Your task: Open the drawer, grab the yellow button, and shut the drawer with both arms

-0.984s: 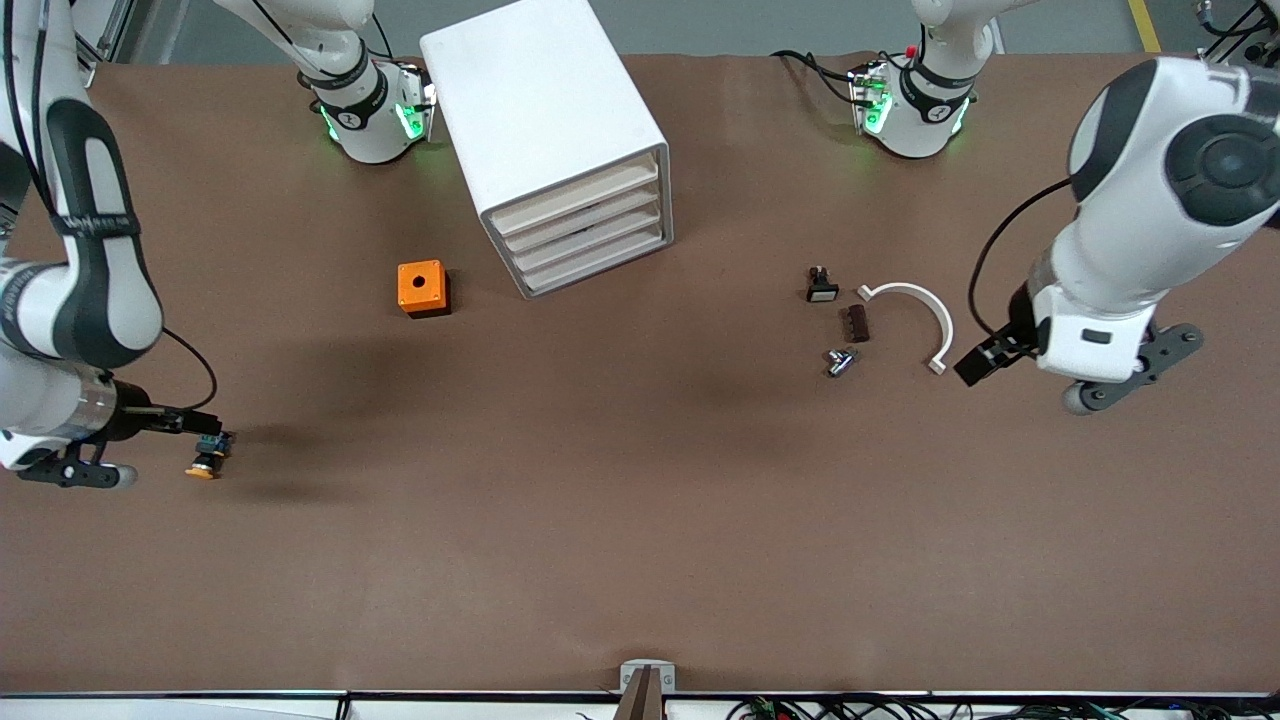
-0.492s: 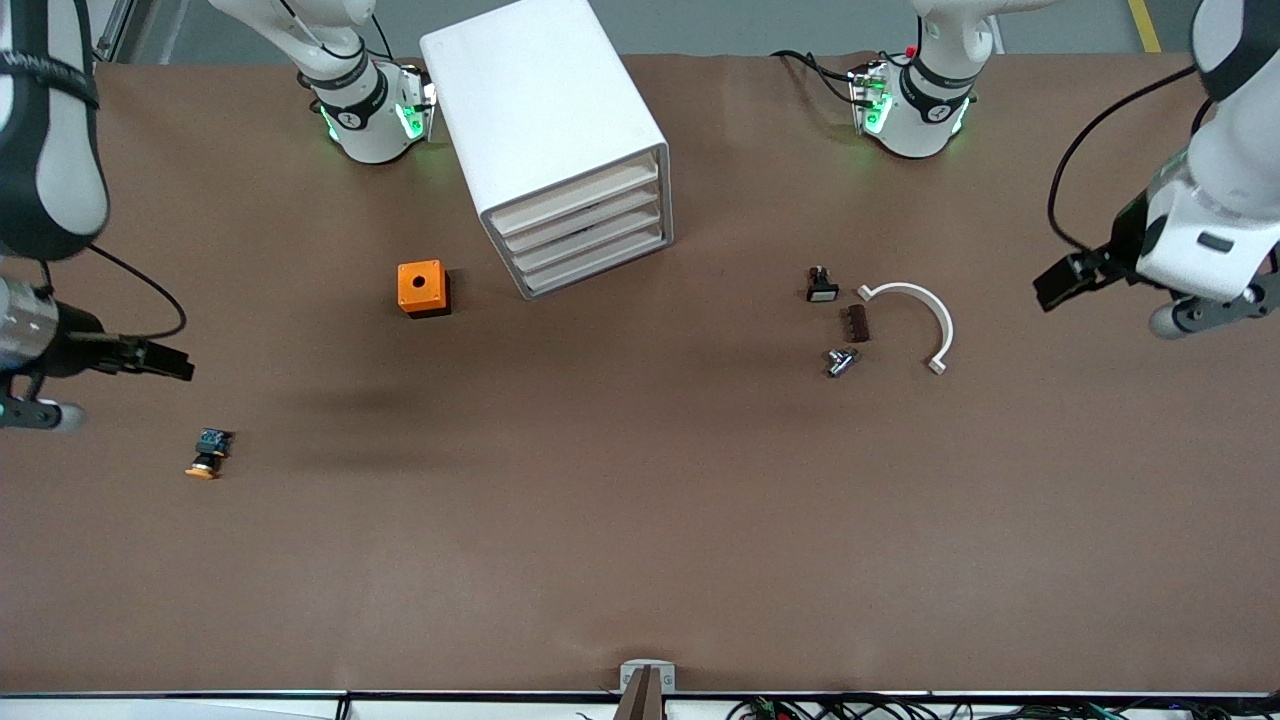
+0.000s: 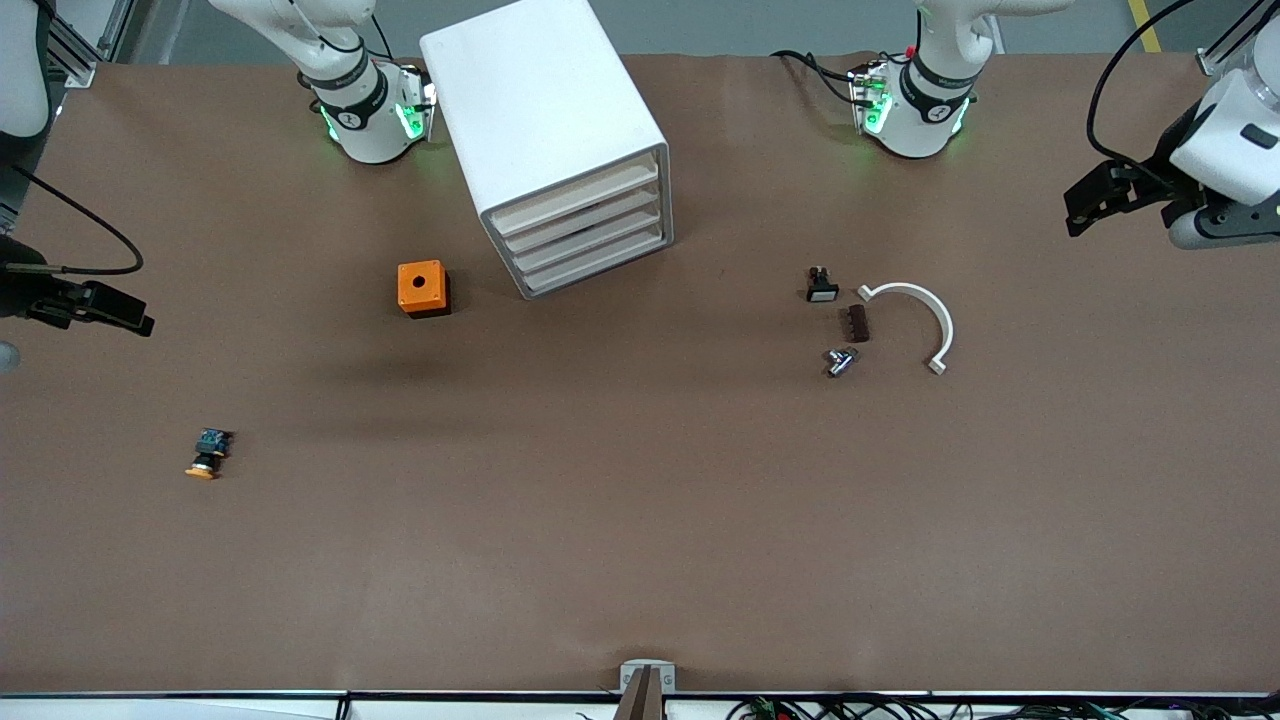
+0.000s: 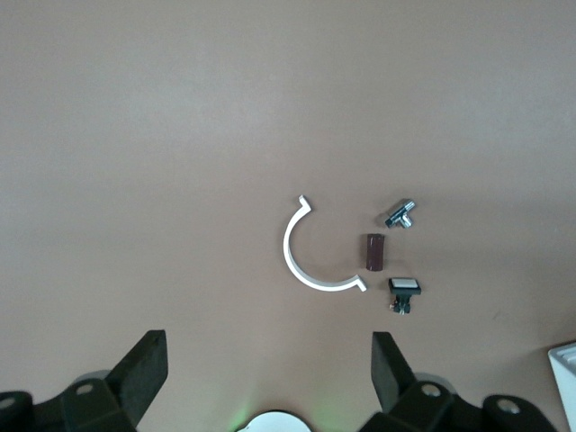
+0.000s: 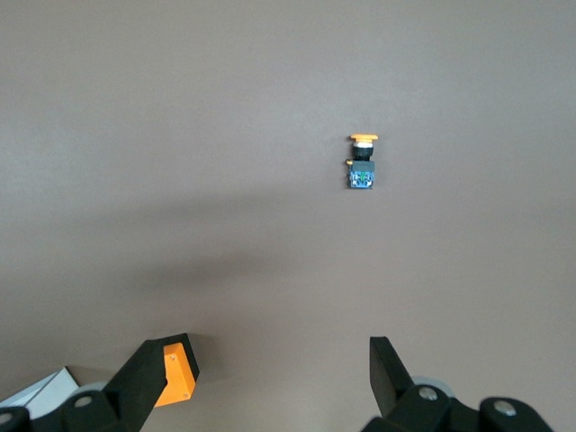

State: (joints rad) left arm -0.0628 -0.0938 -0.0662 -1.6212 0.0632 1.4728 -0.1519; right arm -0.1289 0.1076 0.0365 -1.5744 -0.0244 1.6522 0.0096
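Bright, even overhead light; soft blurred shadows lie on the table (image 3: 640,560); frames sharp.

- The counter (image 3: 640,560) before me was covered in a plain brown, matte sheet that ran from edge to edge.
- Soft, blurred shadows lay across it under even overhead light.
- Past its top edge I saw a strip of grey floor (image 3: 760,25) with a yellow line (image 3: 1145,25).
- Along the near edge ran a pale rail (image 3: 200,697) with a small metal bracket (image 3: 647,678) and a tangle of cables (image 3: 900,708).
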